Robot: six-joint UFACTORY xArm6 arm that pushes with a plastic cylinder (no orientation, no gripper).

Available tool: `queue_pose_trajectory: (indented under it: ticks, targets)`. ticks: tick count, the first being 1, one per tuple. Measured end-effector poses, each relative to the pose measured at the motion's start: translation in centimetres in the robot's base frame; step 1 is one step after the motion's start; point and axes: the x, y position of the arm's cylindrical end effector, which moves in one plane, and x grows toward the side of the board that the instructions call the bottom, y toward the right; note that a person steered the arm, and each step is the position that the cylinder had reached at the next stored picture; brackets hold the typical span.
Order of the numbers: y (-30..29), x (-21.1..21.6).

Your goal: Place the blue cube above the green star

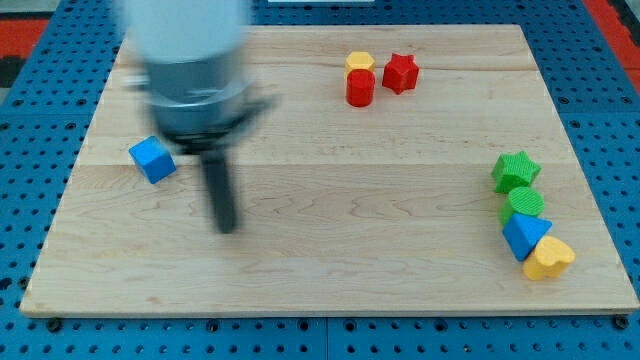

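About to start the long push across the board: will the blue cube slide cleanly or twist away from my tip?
The blue cube sits flat, so it should slide, not roll. It lies turned corner-on, so an off-centre push probably spins it. My tip is at its lower right, apart from it; the green star is far to the view's right.

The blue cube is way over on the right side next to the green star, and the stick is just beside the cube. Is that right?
Not quite. The camera view shows the blue cube on the view's left, far from the green star, which sits at the view's right. The rest holds: my tip is just beside the cube, to its lower right, not touching it.
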Motion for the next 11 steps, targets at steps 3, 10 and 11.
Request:
queue_pose_trajectory:
  ticks: [3, 10, 11]
  targets:
    - [-3.6, -8.2]
    - [25.4, -16.9]
    - [32.7, -16.0]
